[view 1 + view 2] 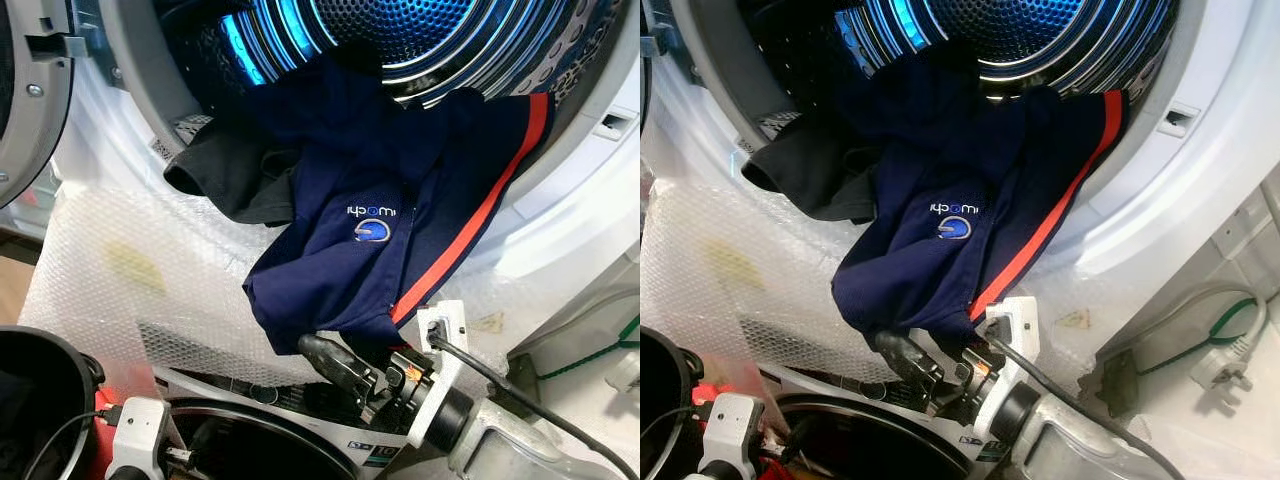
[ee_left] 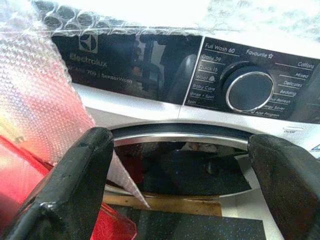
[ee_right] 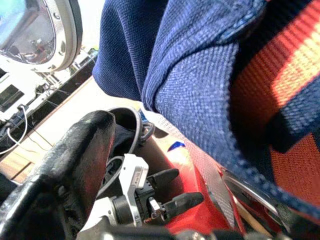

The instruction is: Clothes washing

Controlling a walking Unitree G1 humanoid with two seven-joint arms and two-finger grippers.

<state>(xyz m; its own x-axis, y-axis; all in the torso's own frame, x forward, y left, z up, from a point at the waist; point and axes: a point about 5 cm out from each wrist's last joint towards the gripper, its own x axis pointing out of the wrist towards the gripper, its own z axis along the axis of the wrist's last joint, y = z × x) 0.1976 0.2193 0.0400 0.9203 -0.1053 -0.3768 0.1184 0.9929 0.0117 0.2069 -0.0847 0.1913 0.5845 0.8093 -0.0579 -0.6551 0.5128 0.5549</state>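
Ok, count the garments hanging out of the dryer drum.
2. A navy shirt with an orange stripe drapes over the drum's lip; a black garment lies beside it, partly underneath. More may be hidden inside.

Bubble wrap (image 1: 120, 280) drapes over the front of the stacked appliances. A grey cable with a white plug (image 1: 1223, 371) hangs at right, beside a wall socket (image 1: 1118, 383).
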